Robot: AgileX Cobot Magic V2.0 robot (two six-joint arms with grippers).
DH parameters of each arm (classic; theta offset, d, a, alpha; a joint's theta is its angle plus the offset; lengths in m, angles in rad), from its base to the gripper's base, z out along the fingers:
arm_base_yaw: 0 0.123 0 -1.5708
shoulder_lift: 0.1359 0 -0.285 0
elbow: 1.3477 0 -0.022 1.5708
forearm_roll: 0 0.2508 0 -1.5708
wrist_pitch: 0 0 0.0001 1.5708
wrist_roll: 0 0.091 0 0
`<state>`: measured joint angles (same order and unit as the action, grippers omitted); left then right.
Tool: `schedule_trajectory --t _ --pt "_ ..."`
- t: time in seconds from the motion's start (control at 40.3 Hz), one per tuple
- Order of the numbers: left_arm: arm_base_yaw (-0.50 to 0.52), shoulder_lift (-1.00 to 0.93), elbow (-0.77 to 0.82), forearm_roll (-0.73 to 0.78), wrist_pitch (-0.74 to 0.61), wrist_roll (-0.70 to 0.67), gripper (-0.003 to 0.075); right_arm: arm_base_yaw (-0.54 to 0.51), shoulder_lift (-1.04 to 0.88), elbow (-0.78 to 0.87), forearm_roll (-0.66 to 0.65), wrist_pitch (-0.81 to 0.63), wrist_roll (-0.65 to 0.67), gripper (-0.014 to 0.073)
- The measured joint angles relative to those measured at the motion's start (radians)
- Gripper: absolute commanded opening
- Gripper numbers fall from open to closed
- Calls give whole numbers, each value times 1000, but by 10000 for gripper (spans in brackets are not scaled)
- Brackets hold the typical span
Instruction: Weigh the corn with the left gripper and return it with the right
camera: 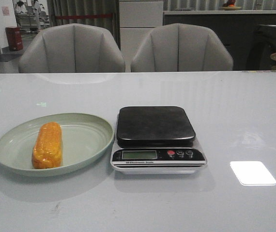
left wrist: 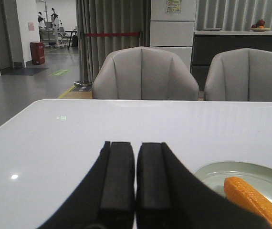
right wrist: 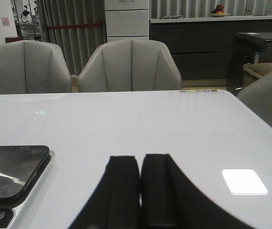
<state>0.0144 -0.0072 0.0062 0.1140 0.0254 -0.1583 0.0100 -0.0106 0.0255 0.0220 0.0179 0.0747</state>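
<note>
The orange-yellow corn (camera: pixel 47 144) lies lengthwise on the left half of a pale green plate (camera: pixel 87 140) at the table's front left; it also shows in the left wrist view (left wrist: pixel 255 200) on the plate (left wrist: pixel 250 172). A kitchen scale (camera: pixel 156 137) with a black platform stands just right of the plate; its bare platform shows in the right wrist view (right wrist: pixel 9 169). My left gripper (left wrist: pixel 135 145) is slightly open and empty, low over the table, left of the plate. My right gripper (right wrist: pixel 141 157) is slightly open and empty, right of the scale. Neither gripper shows in the front view.
Two grey chairs (camera: pixel 72 48) (camera: pixel 180 47) stand behind the table's far edge. A bright patch of reflected light (camera: pixel 252 172) lies on the tabletop right of the scale. Another chair's back (right wrist: pixel 265 98) is off the table's right side.
</note>
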Motion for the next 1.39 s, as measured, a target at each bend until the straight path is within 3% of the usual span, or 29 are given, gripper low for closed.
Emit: schedule_trajectory --t 0.77,1.018,1.217,1.391 --pt "0 0 0 0 -6 0 132 0 0 0 0 0 0 165" --pt "0 0 -8 0 -113 -13 132 0 0 0 0 0 0 165" --pt "0 0 -138 -3 -63 -26 132 0 0 0 0 0 0 165" --pt "0 76 -324 -19 133 -26 132 0 0 0 0 0 0 165"
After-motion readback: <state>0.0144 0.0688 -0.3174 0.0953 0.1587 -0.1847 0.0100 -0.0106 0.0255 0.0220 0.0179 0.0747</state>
